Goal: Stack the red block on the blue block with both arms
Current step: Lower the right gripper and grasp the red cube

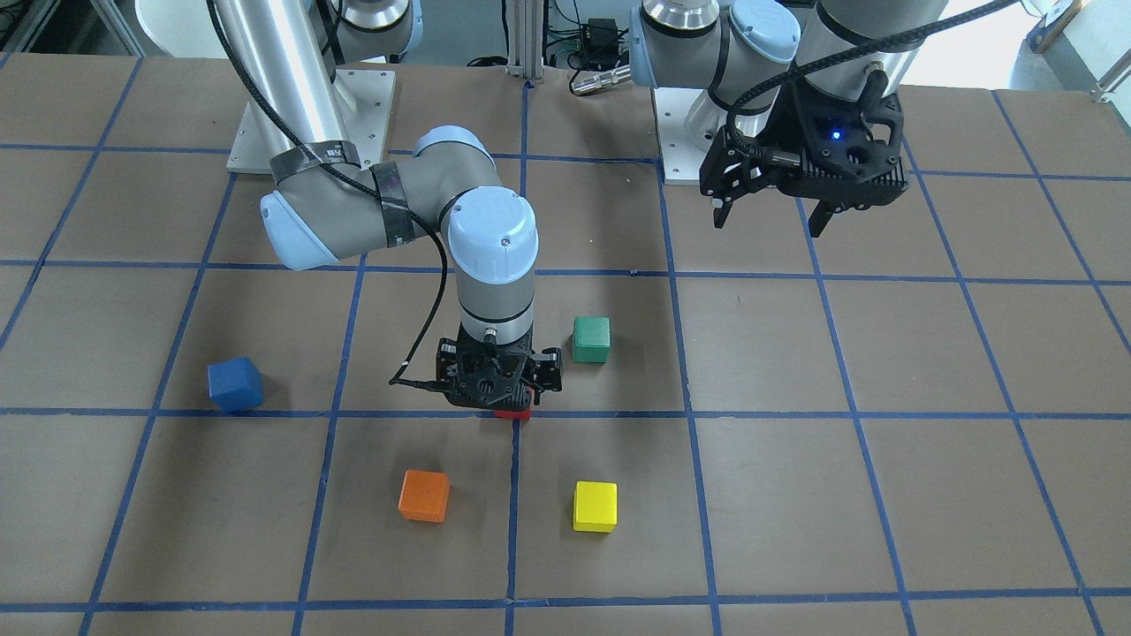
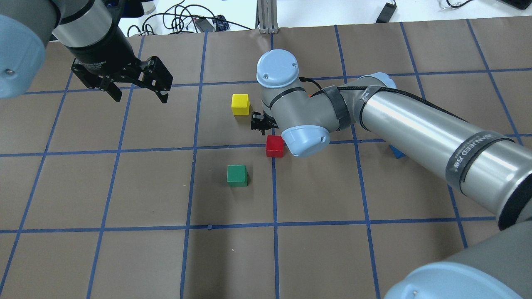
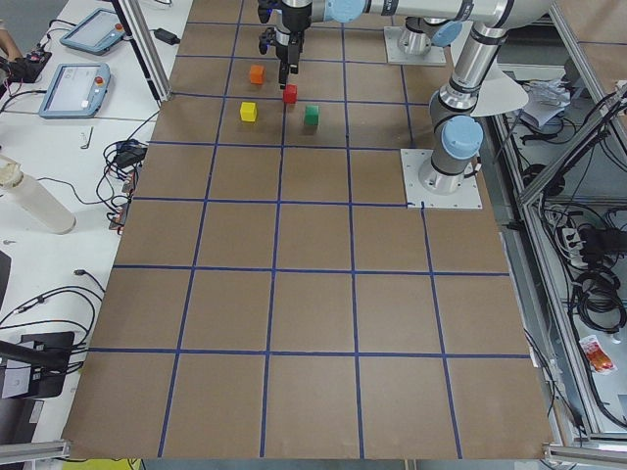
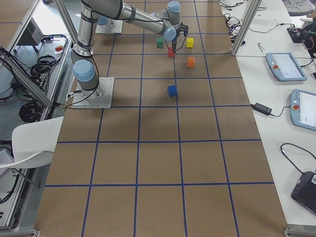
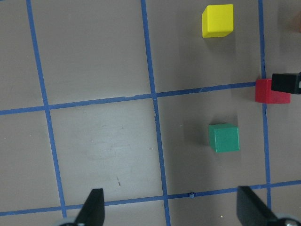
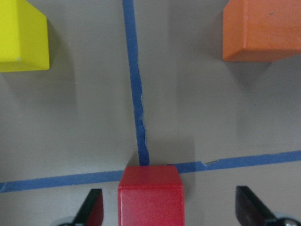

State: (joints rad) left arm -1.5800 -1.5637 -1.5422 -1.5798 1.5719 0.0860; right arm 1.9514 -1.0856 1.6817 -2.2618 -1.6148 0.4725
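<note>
The red block (image 1: 512, 412) sits on a blue tape line at mid-table; it also shows in the overhead view (image 2: 274, 146). My right gripper (image 1: 499, 397) points straight down over it. In the right wrist view the gripper (image 6: 169, 212) is open, and the red block (image 6: 150, 195) lies between the two fingers, with a gap on each side. The blue block (image 1: 235, 384) stands alone on the robot's right side, apart from the others; in the overhead view my right arm mostly hides it. My left gripper (image 1: 769, 221) is open and empty, raised high over the table.
A green cube (image 1: 590, 340) stands close to the red block on the robot's side. An orange cube (image 1: 424, 495) and a yellow cube (image 1: 595, 505) lie on the far side of it. My right forearm slopes down over the table.
</note>
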